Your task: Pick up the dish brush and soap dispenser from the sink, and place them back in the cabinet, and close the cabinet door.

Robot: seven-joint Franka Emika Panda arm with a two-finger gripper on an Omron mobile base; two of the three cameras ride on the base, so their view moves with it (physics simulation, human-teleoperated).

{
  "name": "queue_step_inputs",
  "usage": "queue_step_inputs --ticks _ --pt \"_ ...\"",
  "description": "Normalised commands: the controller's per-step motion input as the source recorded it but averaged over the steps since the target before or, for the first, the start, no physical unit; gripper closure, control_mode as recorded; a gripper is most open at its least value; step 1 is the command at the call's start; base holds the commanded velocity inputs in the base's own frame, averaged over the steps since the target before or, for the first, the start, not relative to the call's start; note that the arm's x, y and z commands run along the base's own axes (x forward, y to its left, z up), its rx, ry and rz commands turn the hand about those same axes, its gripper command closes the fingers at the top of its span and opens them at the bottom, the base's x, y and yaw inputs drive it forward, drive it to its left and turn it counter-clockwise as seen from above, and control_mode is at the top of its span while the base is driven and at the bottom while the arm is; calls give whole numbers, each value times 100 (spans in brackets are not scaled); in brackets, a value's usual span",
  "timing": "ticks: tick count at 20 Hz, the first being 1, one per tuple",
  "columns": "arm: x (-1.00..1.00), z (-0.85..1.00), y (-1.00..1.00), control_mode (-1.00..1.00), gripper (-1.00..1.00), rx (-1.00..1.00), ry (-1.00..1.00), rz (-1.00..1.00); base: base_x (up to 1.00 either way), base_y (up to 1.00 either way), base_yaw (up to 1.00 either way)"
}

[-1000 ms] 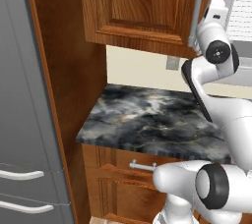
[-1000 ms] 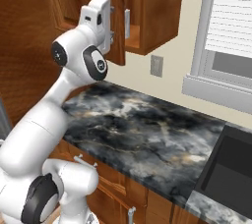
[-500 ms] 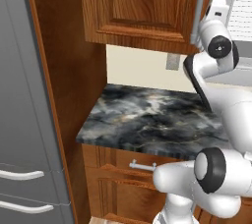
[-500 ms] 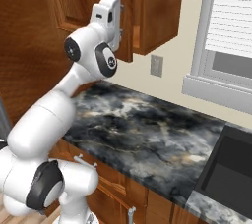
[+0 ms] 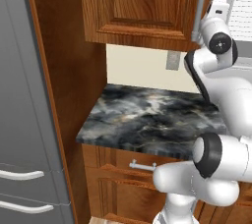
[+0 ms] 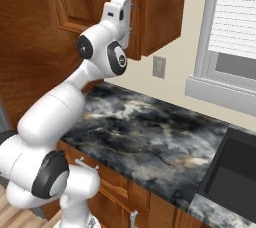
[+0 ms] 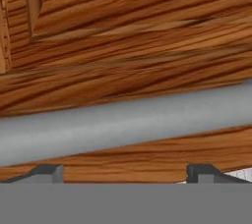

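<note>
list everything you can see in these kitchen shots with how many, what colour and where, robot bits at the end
cabinet door: one, reddish-brown wood, above the counter.
bar handle: one, grey, on the cabinet door, right in front of the hand camera.
countertop: one, grey-black marbled, below the cabinet.
sink: one, black, right end of the countertop.
wall outlet: one, grey, on the cream wall.
window: one, white blinds, above the sink.
fridge: one, grey, far left.
pulls: two, silver, below the counter.
gripper: one, dark tips, open, at the bar handle.
</note>
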Motion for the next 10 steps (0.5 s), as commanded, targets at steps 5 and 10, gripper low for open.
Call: queue_step_inputs --ticks 5,10 --pt "21 0 -18 -100 -100 0 0 0 0 0 0" --pt "19 0 -16 -100 -100 0 0 0 0 0 0"
